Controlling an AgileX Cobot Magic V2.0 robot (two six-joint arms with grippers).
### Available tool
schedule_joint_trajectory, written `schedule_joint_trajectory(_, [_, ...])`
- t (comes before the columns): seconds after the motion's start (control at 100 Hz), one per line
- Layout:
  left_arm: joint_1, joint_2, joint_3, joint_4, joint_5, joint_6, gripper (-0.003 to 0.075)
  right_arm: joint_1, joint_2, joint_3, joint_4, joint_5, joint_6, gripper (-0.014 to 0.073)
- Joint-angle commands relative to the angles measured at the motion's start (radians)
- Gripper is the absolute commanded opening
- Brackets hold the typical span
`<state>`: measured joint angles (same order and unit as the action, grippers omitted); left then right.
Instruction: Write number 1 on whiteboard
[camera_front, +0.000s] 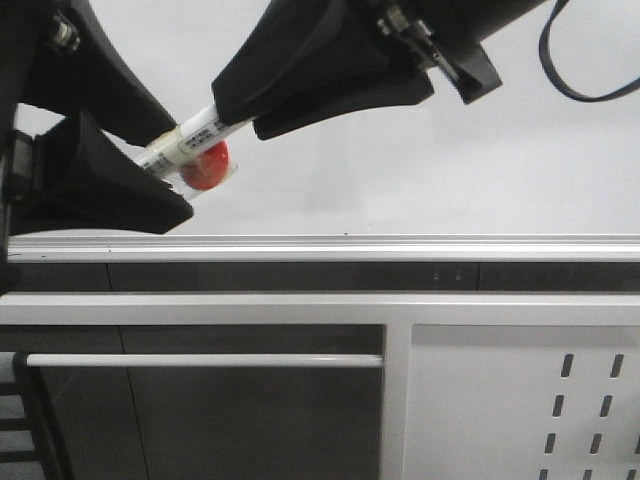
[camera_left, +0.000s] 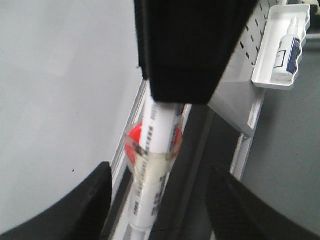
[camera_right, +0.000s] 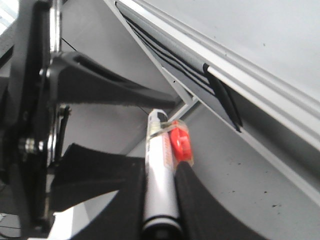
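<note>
- We see the whiteboard (camera_front: 420, 150) ahead: glossy, plain white, with a silver aluminium frame edge.
- Our right gripper (camera_right: 160, 200) clamps a white cylindrical marker (camera_front: 190, 138) bearing a taped red piece (camera_front: 205, 168).
- Left gripper (camera_left: 157, 200) jaws spread around the marker.

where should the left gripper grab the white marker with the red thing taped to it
Judging by its pose, the bare stretch of the white cylindrical marker below the taped red piece. The right gripper is shut on the upper barrel, and the lower end points down-left into the open left gripper. So come along the marker's axis from that free end and close across the round barrel, clear of the bulge.
</note>
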<state>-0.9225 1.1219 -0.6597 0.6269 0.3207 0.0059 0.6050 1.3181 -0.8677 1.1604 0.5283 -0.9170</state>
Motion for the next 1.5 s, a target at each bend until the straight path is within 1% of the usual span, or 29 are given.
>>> schedule_joint_trajectory(0.0, [-0.008,-0.035,-0.034,-0.002,-0.01,-0.091,0.0432,-0.004,-0.023,-0.034,0.037,-0.047,-0.041,-0.0079])
schedule_joint_trajectory(0.13, [-0.008,-0.089,-0.034,-0.002,0.068,-0.146,0.0431,-0.004,-0.023,-0.034,0.024,-0.096,-0.049,-0.0079])
schedule_joint_trajectory(0.21, [-0.008,-0.133,-0.034,-0.002,0.115,-0.225,0.0422,-0.004,-0.023,-0.034,0.019,-0.124,-0.049,-0.0079])
schedule_joint_trajectory(0.26, [-0.008,-0.165,-0.034,0.003,0.138,-0.293,0.0381,-0.004,-0.023,-0.034,0.015,-0.141,-0.049,-0.0078])
schedule_joint_trajectory(0.3, [-0.008,-0.194,-0.034,0.011,0.151,-0.334,0.0326,-0.004,-0.025,-0.034,0.01,-0.162,-0.053,-0.0078])
schedule_joint_trajectory(0.38, [-0.008,-0.248,-0.034,0.017,0.16,-0.361,0.0214,0.004,-0.032,-0.034,-0.003,-0.203,-0.065,-0.0078])
schedule_joint_trajectory(0.45, [-0.008,-0.291,-0.034,0.017,0.158,-0.376,0.0153,0.026,-0.036,-0.03,-0.016,-0.258,-0.065,-0.0078])
schedule_joint_trajectory(0.5, [-0.008,-0.32,-0.034,0.017,0.16,-0.396,0.0137,0.05,-0.045,-0.028,-0.033,-0.293,-0.065,-0.0078])
schedule_joint_trajectory(0.57, [-0.008,-0.356,-0.032,0.017,0.162,-0.428,0.0132,0.092,-0.064,-0.007,-0.058,-0.367,-0.065,-0.0078])
schedule_joint_trajectory(0.65, [-0.008,-0.389,-0.028,0.02,0.164,-0.474,0.0104,0.151,-0.09,0.038,-0.071,-0.506,-0.065,-0.0078])
schedule_joint_trajectory(0.7, [-0.008,-0.402,-0.02,0.02,0.167,-0.492,0.0073,0.192,-0.106,0.071,-0.071,-0.594,-0.065,-0.0078])
schedule_joint_trajectory(0.76, [-0.008,-0.415,-0.001,0.02,0.167,-0.501,0.0017,0.249,-0.124,0.116,-0.071,-0.7,-0.065,-0.0078])
schedule_joint_trajectory(0.77, [-0.008,-0.415,0.004,0.02,0.167,-0.509,0.0003,0.262,-0.126,0.126,-0.071,-0.74,-0.065,-0.0078])
schedule_joint_trajectory(0.8, [-0.008,-0.42,0.016,0.02,0.167,-0.516,-0.002,0.281,-0.132,0.14,-0.071,-0.778,-0.065,-0.0078])
schedule_joint_trajectory(0.92, [-0.008,-0.442,0.075,0.02,0.144,-0.58,-0.0018,0.401,-0.153,0.212,-0.071,-0.962,-0.065,-0.0078])
schedule_joint_trajectory(1.04, [-0.008,-0.466,0.125,0.02,0.079,-0.637,-0.0018,0.533,-0.181,0.289,-0.062,-1.158,-0.065,-0.0078])
schedule_joint_trajectory(1.08, [-0.008,-0.474,0.135,0.02,0.059,-0.65,-0.0018,0.584,-0.189,0.316,-0.046,-1.263,-0.065,-0.0078])
schedule_joint_trajectory(1.11, [-0.008,-0.473,0.138,0.02,0.047,-0.65,-0.0018,0.617,-0.195,0.333,-0.032,-1.307,-0.065,-0.0078])
schedule_joint_trajectory(1.24, [-0.008,-0.475,0.14,0.027,0.039,-0.657,-0.0018,0.753,-0.201,0.408,0.009,-1.587,-0.065,-0.0078])
schedule_joint_trajectory(1.4, [-0.008,-0.475,0.14,0.052,0.033,-0.698,-0.0018,0.862,-0.185,0.45,0.044,-1.821,-0.065,-0.0078])
schedule_joint_trajectory(1.43, [-0.008,-0.475,0.14,0.057,0.031,-0.709,-0.0018,0.873,-0.18,0.45,0.058,-1.846,-0.068,-0.0078])
schedule_joint_trajectory(1.49, [-0.008,-0.475,0.14,0.061,0.023,-0.72,-0.0018,0.88,-0.17,0.45,0.066,-1.853,-0.072,-0.0078])
